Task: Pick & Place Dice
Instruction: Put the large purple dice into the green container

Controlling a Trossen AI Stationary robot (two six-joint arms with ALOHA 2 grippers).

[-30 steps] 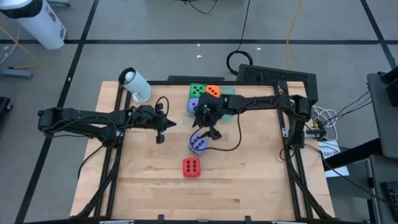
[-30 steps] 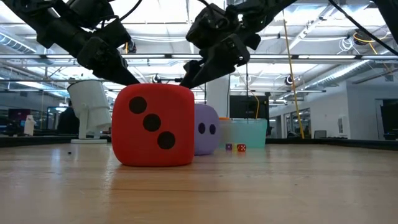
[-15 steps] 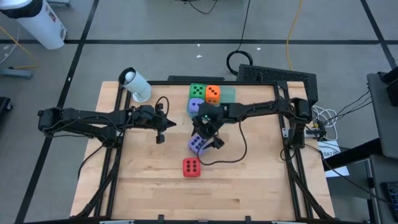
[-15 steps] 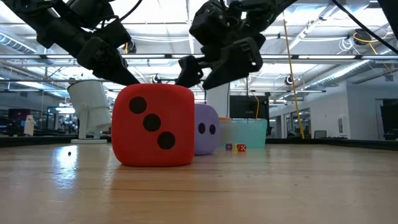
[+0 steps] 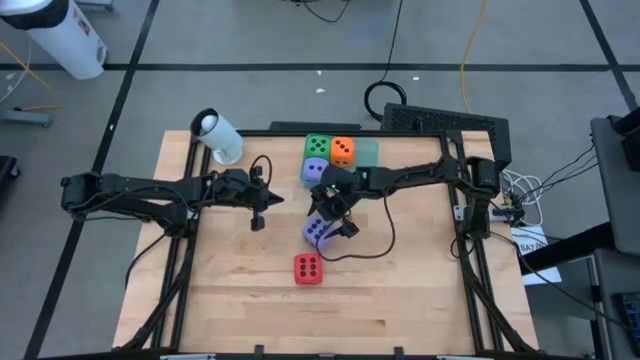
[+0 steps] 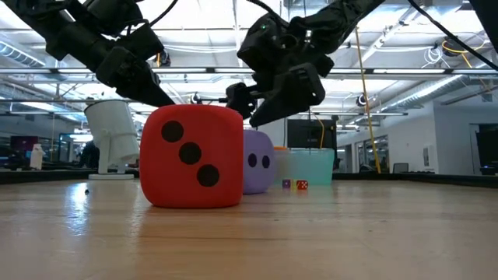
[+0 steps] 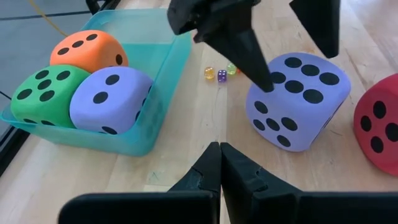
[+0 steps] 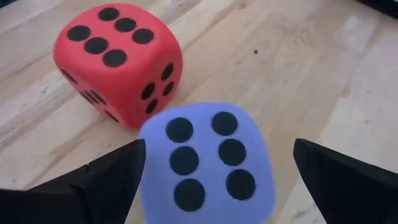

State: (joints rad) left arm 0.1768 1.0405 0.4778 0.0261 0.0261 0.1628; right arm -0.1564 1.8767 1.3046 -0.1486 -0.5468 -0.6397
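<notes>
Jaws wide apart on right gripper (image 8: 205,168), poised above soft purple foam die (image 8: 208,165) on the wooden table (image 5: 400,290), not touching. Red foam die (image 5: 308,268) just beside. Left gripper (image 7: 220,163) pinched together, empty, near teal plastic tray (image 7: 163,81).

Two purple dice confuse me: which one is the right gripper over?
The purple die loose on the table beside the red die, under the open right gripper; the other sits in the tray.

printed lettering on a white sheet at the right edge of the table, a label on the white bin
</notes>
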